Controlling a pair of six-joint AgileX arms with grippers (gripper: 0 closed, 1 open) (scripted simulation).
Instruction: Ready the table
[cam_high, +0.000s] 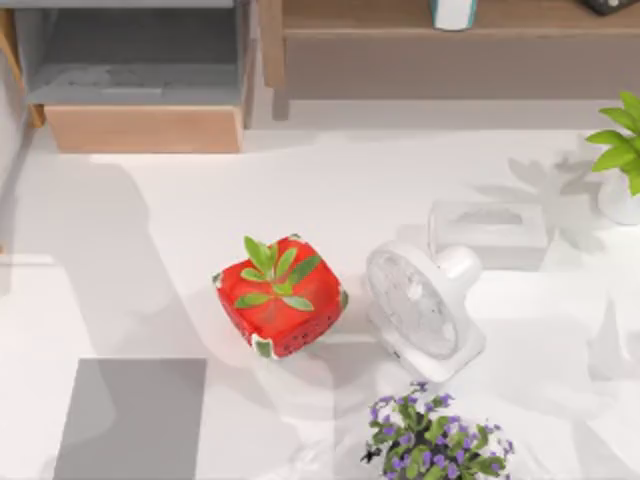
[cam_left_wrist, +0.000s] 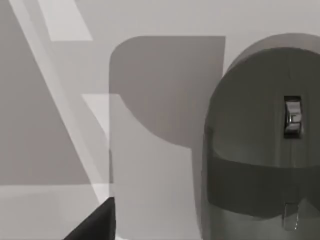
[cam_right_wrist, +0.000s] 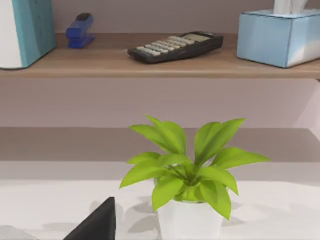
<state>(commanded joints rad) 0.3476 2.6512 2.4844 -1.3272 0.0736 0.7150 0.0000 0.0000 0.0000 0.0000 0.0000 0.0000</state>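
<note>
Tabletop, broad, plain white (cam_high: 150, 240), spreads below the light-wood shelf unit (cam_high: 420, 20); your red strawberry-shaped planter (cam_high: 281, 297) and white desk fan (cam_high: 420, 305) crowd its middle. You cannot tell either gripper's jaw state.

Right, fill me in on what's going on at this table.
Nothing is being handled at this moment. On the white table sit a red strawberry-shaped planter, a white desk fan, a white tissue box, a purple flowering plant, a green potted plant and a grey pad. The right wrist view faces that green plant.
</note>
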